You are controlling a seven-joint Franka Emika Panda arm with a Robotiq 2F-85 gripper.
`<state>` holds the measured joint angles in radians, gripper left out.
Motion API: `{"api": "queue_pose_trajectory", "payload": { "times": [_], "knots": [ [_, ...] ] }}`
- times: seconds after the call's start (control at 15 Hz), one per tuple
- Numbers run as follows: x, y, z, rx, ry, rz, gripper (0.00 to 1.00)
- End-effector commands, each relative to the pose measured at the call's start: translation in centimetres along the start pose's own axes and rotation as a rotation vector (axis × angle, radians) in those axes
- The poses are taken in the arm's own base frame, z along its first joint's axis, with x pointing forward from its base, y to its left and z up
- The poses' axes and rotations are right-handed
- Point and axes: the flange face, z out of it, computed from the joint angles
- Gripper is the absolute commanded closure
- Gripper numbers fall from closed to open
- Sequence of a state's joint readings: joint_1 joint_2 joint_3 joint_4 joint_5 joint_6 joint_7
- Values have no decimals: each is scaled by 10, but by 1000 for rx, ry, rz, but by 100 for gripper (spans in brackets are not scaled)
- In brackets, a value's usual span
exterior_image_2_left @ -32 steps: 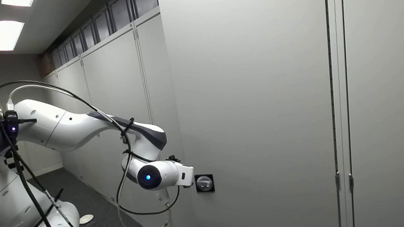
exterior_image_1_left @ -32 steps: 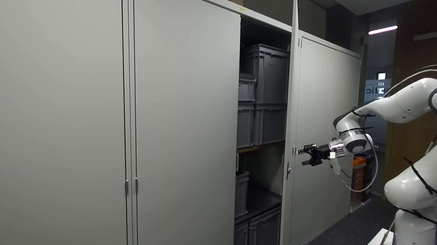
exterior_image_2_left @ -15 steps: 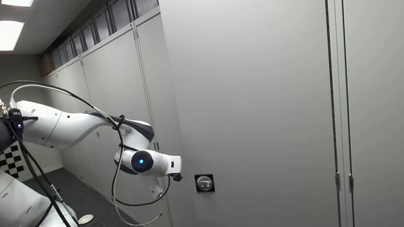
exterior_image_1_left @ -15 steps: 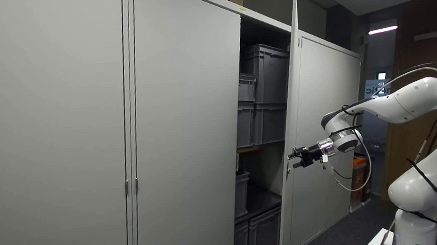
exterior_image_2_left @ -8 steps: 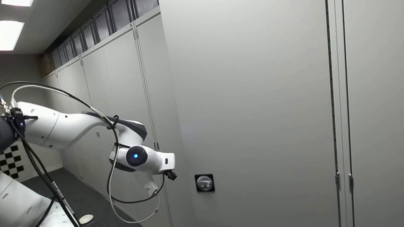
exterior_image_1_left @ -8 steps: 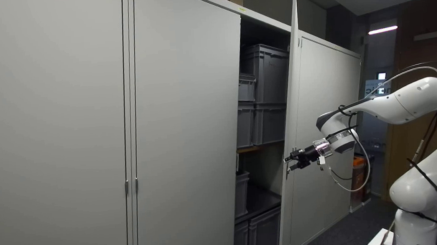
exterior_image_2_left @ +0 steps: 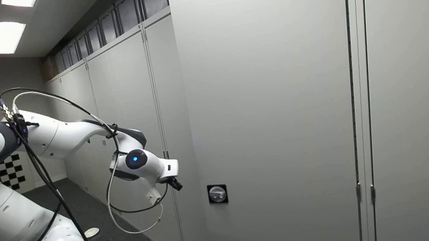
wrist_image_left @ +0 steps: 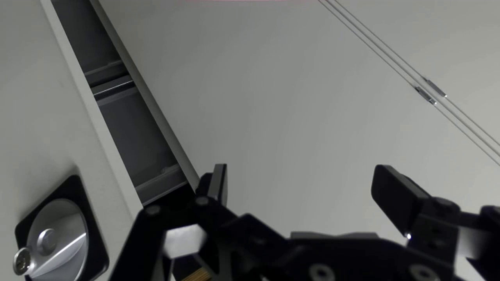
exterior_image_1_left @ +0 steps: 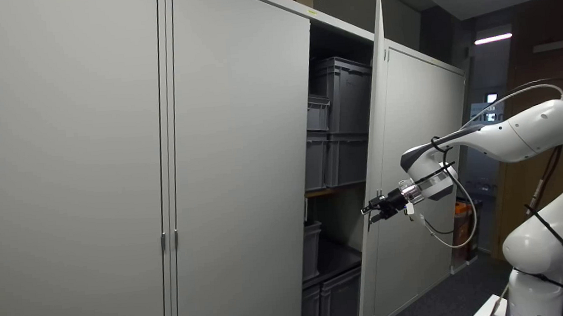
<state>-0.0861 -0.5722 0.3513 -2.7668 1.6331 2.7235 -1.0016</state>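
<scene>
My gripper [wrist_image_left: 302, 183] stands open in the wrist view, its black fingers far apart with nothing between them. In an exterior view the gripper [exterior_image_1_left: 370, 215] overlaps the free edge of a tall grey cabinet door [exterior_image_1_left: 376, 146] that stands ajar; contact cannot be told. On that door's face, a round silver handle [wrist_image_left: 58, 242] on a dark square plate shows at the lower left of the wrist view, left of my fingers. The same handle [exterior_image_2_left: 218, 194] is plain in an exterior view, where my fingers are hidden. Beyond the gap between my fingers lies a shut cabinet door [wrist_image_left: 304, 109].
Grey plastic bins [exterior_image_1_left: 346, 94] are stacked inside the cabinet opening, with more bins [exterior_image_1_left: 343, 297] below. A row of shut cabinets [exterior_image_2_left: 125, 91] runs along the wall. A cable [exterior_image_2_left: 111, 195] hangs in a loop under the wrist. An orange-topped bin [exterior_image_1_left: 463, 208] stands behind the arm.
The wrist has tilted, and the gripper has travelled toward the ajar door's edge and slightly down, staying open. The door's free edge has shifted only very slightly.
</scene>
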Motion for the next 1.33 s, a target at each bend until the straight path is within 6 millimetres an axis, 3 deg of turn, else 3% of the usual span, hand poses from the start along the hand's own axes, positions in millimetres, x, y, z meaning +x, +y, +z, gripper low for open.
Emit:
{"api": "queue_pose_trajectory", "payload": {
  "times": [0.0,0.53,1.27],
  "knots": [
    [8,-24,1,-50,9,-14,0],
    [29,-64,21,-161,-46,-61,0],
    [72,-103,40,-353,-66,-108,0]
  ]
}}
